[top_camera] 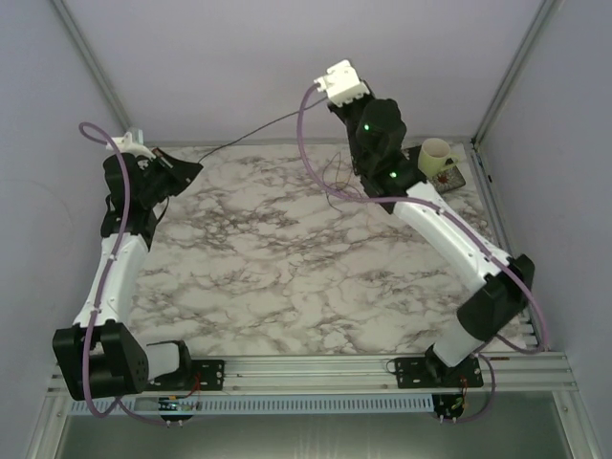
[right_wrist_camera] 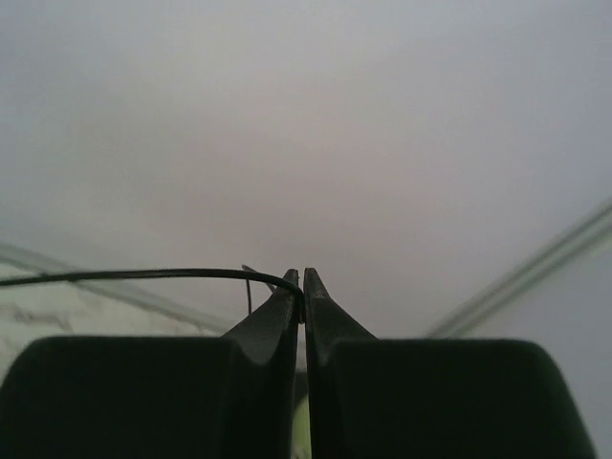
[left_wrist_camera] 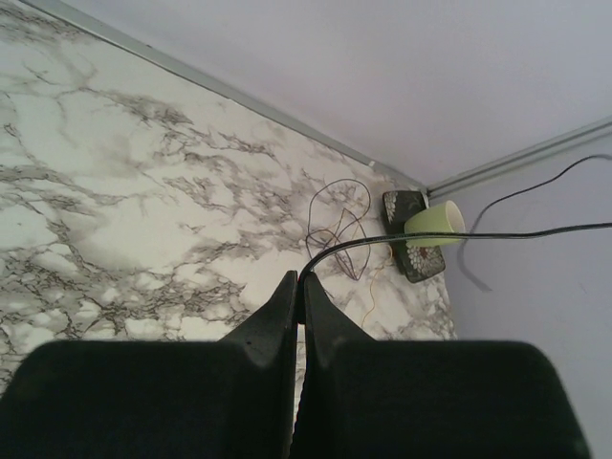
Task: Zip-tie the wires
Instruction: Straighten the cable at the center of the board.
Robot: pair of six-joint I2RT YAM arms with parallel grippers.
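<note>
Wires [left_wrist_camera: 339,228] are not what the jaws are pinching: the left gripper [left_wrist_camera: 299,277] and right gripper [right_wrist_camera: 301,279] are each clamping shut on one end of a thicker black strand [left_wrist_camera: 516,231], probably the zip tie, which is spanning the air between them. The right gripper is holding its end high above the table [left_wrist_camera: 143,191], likely to draw the strand taut and clear for looping. Below, the wires are lying in a loose tangle on the marble top, touching neither gripper, just beside a coaster [left_wrist_camera: 413,260]. A cup [left_wrist_camera: 432,220] is sitting on that coaster; whether it is holding anything, I cannot tell.
</note>
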